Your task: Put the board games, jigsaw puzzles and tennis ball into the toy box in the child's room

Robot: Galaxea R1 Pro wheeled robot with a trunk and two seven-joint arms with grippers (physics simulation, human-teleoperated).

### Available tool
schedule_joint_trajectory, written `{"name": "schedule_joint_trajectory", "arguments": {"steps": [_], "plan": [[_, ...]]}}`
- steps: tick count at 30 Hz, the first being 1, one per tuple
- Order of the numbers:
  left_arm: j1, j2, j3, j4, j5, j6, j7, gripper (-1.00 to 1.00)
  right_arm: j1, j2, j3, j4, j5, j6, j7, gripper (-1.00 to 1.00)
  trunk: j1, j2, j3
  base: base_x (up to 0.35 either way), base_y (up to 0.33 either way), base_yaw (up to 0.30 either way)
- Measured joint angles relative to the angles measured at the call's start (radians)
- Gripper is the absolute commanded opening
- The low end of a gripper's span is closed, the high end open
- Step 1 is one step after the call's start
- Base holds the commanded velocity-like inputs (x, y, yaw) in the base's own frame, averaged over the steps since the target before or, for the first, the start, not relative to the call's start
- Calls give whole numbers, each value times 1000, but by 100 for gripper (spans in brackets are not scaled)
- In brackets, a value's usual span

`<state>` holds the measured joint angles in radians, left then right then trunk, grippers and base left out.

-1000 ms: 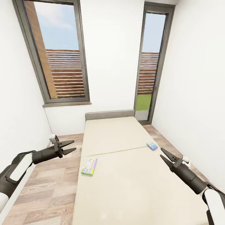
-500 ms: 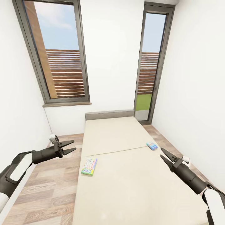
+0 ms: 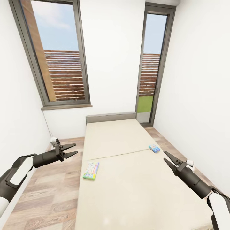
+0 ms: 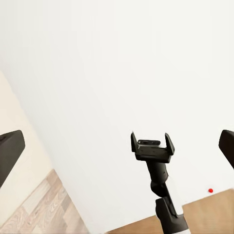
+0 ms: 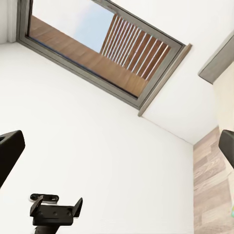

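Print on far board game too small to read.

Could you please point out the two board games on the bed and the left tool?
Green-and-white flat game box [image 3: 91, 170], head view, middle of its printed lid.
Small light-blue flat game box [image 3: 154, 148], head view, centre of its top.
Left tool [image 3: 73, 150], head view, between its open fingertips.
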<state>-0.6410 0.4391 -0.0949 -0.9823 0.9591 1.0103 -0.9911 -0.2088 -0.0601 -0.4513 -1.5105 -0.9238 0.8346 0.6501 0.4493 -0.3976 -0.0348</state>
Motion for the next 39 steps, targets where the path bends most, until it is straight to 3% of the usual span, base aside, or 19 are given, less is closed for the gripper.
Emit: {"name": "schedule_joint_trajectory", "arguments": {"steps": [24, 39], "plan": [[0, 1, 0, 0, 0, 0, -3, 100, 0, 0, 0, 0, 1, 0, 0, 100, 0, 0, 0, -42, 251, -244], [0, 2, 0, 0, 0, 0, -4, 100, 0, 0, 0, 1, 0, 0, 0, 100, 0, 0, 0, -58, 51, -40]]}}
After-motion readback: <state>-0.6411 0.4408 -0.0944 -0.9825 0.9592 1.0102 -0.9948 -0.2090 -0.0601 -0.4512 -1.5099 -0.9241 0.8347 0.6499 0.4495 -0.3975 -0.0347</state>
